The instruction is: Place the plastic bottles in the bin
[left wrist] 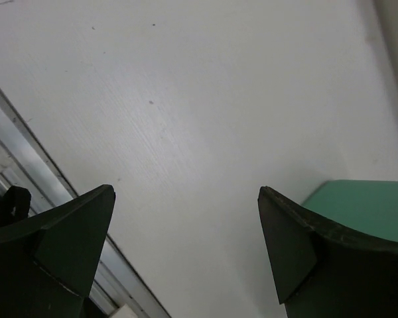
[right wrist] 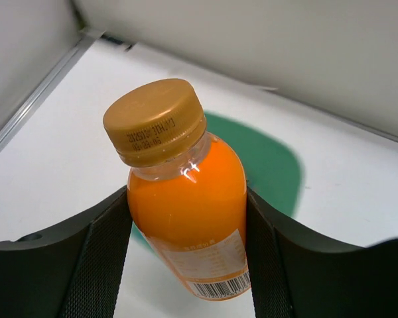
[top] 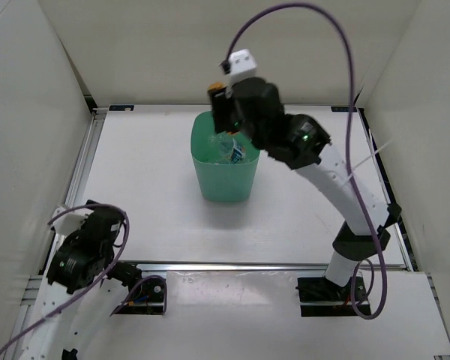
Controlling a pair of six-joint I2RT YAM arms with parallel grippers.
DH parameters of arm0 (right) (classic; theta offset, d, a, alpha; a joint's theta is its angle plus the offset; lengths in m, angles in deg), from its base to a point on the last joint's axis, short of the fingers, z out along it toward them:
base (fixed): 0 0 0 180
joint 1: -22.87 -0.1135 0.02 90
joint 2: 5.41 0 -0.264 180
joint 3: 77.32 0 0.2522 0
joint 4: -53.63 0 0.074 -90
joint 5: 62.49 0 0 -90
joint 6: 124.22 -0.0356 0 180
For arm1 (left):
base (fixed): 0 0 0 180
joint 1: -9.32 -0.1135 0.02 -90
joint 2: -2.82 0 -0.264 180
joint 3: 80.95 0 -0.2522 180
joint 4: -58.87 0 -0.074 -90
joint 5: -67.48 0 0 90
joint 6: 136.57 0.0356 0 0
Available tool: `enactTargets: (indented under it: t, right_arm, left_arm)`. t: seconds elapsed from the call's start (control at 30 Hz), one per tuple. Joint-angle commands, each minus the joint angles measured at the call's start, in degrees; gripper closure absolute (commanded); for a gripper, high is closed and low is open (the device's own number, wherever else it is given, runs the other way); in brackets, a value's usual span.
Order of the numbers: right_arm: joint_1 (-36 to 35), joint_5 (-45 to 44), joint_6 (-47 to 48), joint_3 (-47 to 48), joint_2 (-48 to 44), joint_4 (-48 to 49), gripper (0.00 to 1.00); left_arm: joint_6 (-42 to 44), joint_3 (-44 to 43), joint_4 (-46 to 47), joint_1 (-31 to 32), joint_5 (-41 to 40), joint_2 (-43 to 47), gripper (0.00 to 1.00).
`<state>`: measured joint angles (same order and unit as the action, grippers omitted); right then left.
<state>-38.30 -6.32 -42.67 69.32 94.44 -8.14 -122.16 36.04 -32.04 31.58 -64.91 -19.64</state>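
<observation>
My right gripper (top: 222, 101) is shut on the stubby orange bottle (right wrist: 186, 218) and holds it in the air by the far rim of the mint-green bin (top: 225, 180). In the right wrist view the bottle's gold cap (right wrist: 154, 120) points up toward the camera, with the bin (right wrist: 275, 162) below and beyond it. A clear bottle with a blue-white label (top: 233, 152) lies inside the bin. My left gripper (left wrist: 186, 199) is open and empty, low over the table near the left rail (top: 97, 225). A corner of the bin (left wrist: 368, 205) shows in its view. The other bottles are not in view.
White walls enclose the table on the left, back and right. An aluminium rail (top: 86, 161) runs along the left edge and another (top: 232, 265) along the front. The right arm's purple cable (top: 315, 15) arcs high above the bin.
</observation>
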Motion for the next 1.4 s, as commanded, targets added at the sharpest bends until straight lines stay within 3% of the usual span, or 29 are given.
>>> enactTargets:
  t: [0.0, 0.1, 0.23, 0.3, 0.4, 0.43, 0.7, 0.97, 1.1, 1.17, 1.2, 1.23, 1.37]
  right_arm:
    - [6.13, 3.49, 1.58, -0.25, -1.33, 3.36, 0.71]
    - [8.77, 5.6, 3.53, -3.13, -0.8, 5.21, 0.71]
    - [14.31, 14.88, -1.56, -4.29, -0.62, 4.33, 0.7]
    - [18.17, 19.3, -4.37, -4.3, 0.77, 2.49, 0.67]
    - [22.31, 27.28, -8.68, -4.3, 1.57, 1.43, 0.5]
    - [22.93, 28.97, -9.3, -5.08, 1.57, 0.82, 0.37]
    - [22.93, 37.51, -11.24, -7.46, 1.57, -0.41, 0.0]
    - [26.17, 19.68, -16.59, -6.93, -5.36, -6.48, 0.0]
    - [35.48, 31.08, -17.46, 1.83, -2.04, -17.87, 0.0]
    - [44.0, 39.75, -18.01, 3.18, -0.19, -23.86, 0.0]
    - [46.81, 51.63, -17.49, 1.35, -0.19, -23.89, 0.0]
    - [50.06, 54.88, -16.17, -1.37, -1.58, -22.84, 0.0]
    - [53.25, 57.03, -12.65, -9.12, -5.45, -17.23, 0.0]
  left_arm:
    - [2.97, -1.45, 0.11, 0.15, -0.15, -6.27, 0.0]
    - [14.57, -1.46, 9.96, 0.15, 3.26, -9.62, 0.0]
    - [20.48, -1.46, 23.76, 0.15, 4.86, -13.65, 0.0]
    - [22.14, -1.99, 25.54, 0.15, 5.82, -18.47, 0.0]
    - [22.15, -4.44, 26.08, 0.15, 8.2, -25.24, 0.0]
    - [22.15, -4.45, 26.86, 0.15, 8.72, -26.57, 0.0]
    - [20.31, -4.45, 31.0, 0.15, 10.05, -31.85, 0.0]
    - [21.36, -6.12, 31.0, -0.37, 12.76, -37.65, 0.0]
    - [23.29, -7.69, 31.0, -6.07, 22.6, -39.94, 0.0]
    - [25.74, -8.4, 31.0, -7.4, 25.07, -41.17, 0.0]
    - [26.28, -8.92, 30.39, -7.41, 25.08, -41.87, 0.0]
    - [26.81, -8.93, 30.39, -8.02, 25.08, -41.88, 0.0]
    - [28.39, -8.93, 30.39, -9.34, 25.08, -41.35, 0.0]
